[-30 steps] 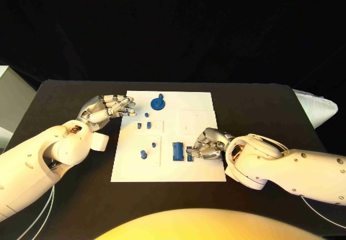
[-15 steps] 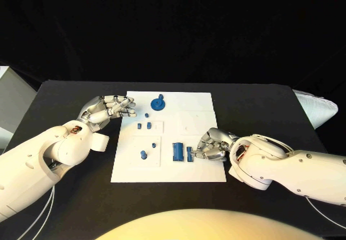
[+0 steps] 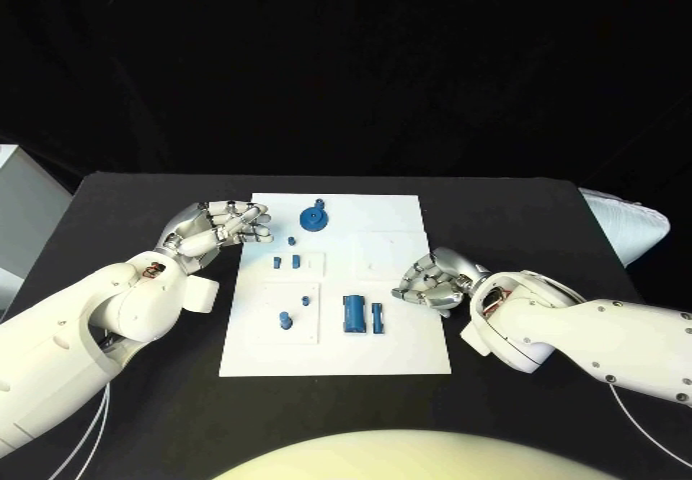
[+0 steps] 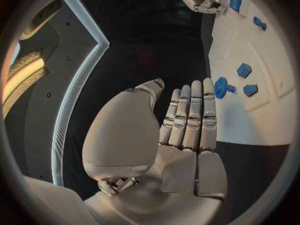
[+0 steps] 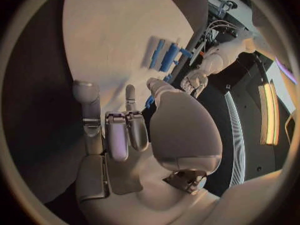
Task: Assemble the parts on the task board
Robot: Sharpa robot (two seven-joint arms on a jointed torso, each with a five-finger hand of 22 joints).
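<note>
The white task board [image 3: 397, 345] lies mid-table. On it are a round blue part [image 3: 315, 214] at the far end, several small blue parts [image 3: 286, 262] in the middle, and a blue block [image 3: 353, 313] with a slim blue bar [image 3: 378, 318] beside it near the front. My right hand [image 3: 430, 282] hovers at the board's right edge, just right of the bar, fingers curled in, holding nothing. My left hand [image 3: 216, 228] sits at the board's far left edge, fingers toward the board, empty. The left wrist view shows its fingers [image 4: 190, 117] straight, near a blue part [image 4: 222, 86]. The block and bar [image 5: 164, 55] lie to the left of my right hand [image 5: 125, 130].
The black table [image 3: 130, 200] surrounds the board, with bare room in front and to both sides. A pale object [image 3: 632, 222] lies at the table's far right edge. A grey box [image 3: 22, 195] stands off the left edge.
My right hand has moved a little to the right, away from the slim bar; the bar stays beside the block. The left hand has kept still. The camera shifted slightly.
</note>
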